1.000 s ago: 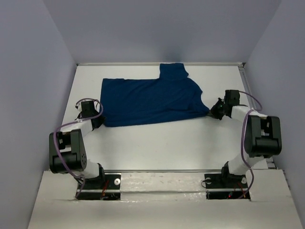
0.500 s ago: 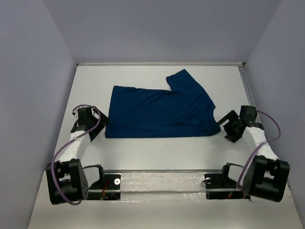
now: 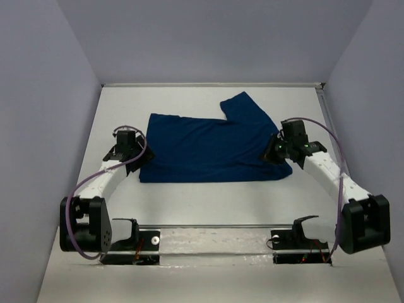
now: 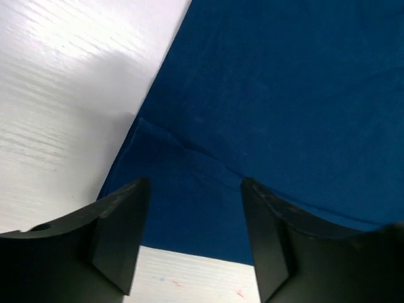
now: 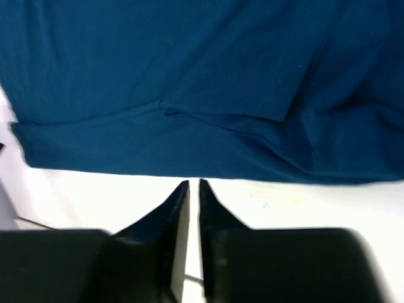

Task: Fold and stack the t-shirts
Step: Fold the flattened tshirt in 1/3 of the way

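t-shirt (image 3: 214, 142): flat, mid-surface (image 3: 208, 202), nearer far edge | left tool (image 4: 194, 184): jaws apart over shirt's near-left corner, gripping nothing | right tool (image 5: 189, 185): fingers nearly together, empty, at shirt's right hem

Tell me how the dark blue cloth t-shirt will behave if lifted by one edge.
The dark blue cloth t-shirt lies flat with soft creases, so it will probably droop from any held edge. It looks thin, so likely light. Pushed across the smooth white table, it would probably bunch rather than slide whole.
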You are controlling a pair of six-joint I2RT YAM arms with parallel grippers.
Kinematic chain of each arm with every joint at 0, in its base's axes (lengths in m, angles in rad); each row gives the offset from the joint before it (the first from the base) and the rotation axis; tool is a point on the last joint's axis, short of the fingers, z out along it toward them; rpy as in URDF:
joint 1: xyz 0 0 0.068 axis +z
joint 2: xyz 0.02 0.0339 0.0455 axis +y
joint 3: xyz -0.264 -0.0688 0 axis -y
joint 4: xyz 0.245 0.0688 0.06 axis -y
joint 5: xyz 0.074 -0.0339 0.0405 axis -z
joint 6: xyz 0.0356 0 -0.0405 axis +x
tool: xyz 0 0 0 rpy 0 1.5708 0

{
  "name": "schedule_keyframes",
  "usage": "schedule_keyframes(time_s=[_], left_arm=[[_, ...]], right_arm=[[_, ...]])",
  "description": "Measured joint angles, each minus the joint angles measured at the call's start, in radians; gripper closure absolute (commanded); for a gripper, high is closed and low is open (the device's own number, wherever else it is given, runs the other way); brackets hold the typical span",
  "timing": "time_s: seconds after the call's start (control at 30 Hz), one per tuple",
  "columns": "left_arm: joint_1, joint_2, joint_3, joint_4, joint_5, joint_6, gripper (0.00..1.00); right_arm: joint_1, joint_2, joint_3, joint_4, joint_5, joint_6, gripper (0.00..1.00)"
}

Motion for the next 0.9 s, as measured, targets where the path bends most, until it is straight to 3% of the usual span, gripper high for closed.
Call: schedule_keyframes(time_s=[0.07,0.13,0.73,0.9], left_arm=[[-0.029,0.068,0.000,0.009,-0.015,0.008,0.44],[-0.042,0.103,0.000,0.015,-0.033,0.009,0.44],[-0.042,0.135,-0.061,0.119,-0.087,0.015,0.43],[-0.042,0.135,-0.061,0.125,-0.087,0.014,0.43]], right_arm=[[0.056,0.086,0.026,0.026,0.014,0.005,0.64],[0.067,0.148,0.027,0.046,0.040,0.010,0.62],[0.067,0.356,-0.010,0.145,0.203,0.068,0.61],[0.067,0.377,-0.010,0.169,0.213,0.077,0.66]])
